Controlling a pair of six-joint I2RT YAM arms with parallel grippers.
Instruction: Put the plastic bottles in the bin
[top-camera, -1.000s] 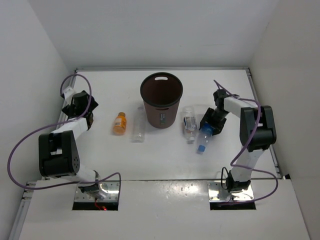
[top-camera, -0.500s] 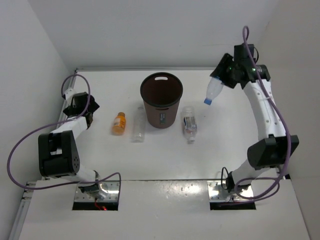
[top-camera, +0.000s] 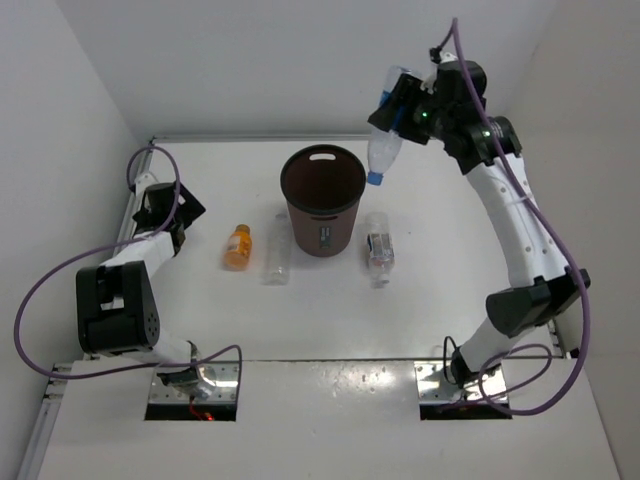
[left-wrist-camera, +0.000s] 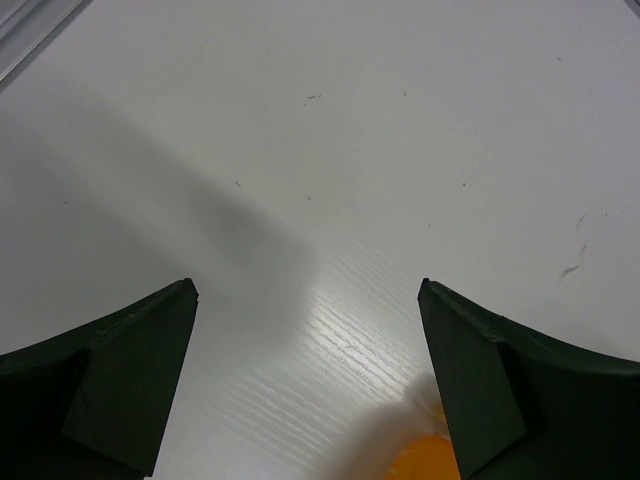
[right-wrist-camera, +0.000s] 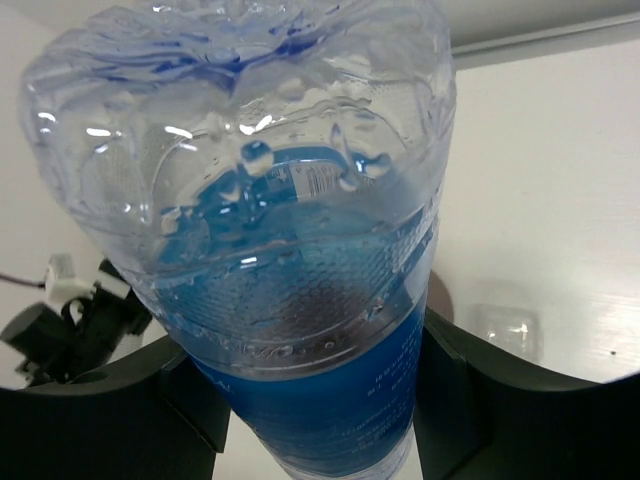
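Observation:
My right gripper (top-camera: 398, 108) is shut on the blue-tinted, blue-capped bottle (top-camera: 381, 148) and holds it high in the air, cap down, just right of the bin's rim. In the right wrist view that bottle (right-wrist-camera: 290, 250) fills the frame between both dark fingers (right-wrist-camera: 478, 410). The dark brown bin (top-camera: 322, 228) stands upright at the table's middle. An orange bottle (top-camera: 238, 246) and a slim clear bottle (top-camera: 277, 256) lie to its left, and a clear labelled bottle (top-camera: 378, 246) lies to its right. My left gripper (top-camera: 180, 214) stands open left of the orange bottle (left-wrist-camera: 432, 462).
White walls close the table on the left, back and right. A metal rail (top-camera: 135, 215) runs along the left edge beside my left arm. Purple cables loop off both arms. The arm bases sit on a white ledge (top-camera: 320, 410) at the near edge.
My right arm has lifted the blue-tinted bottle off the table right of the bin and swung it up and left toward the bin's rim. The left arm has barely moved.

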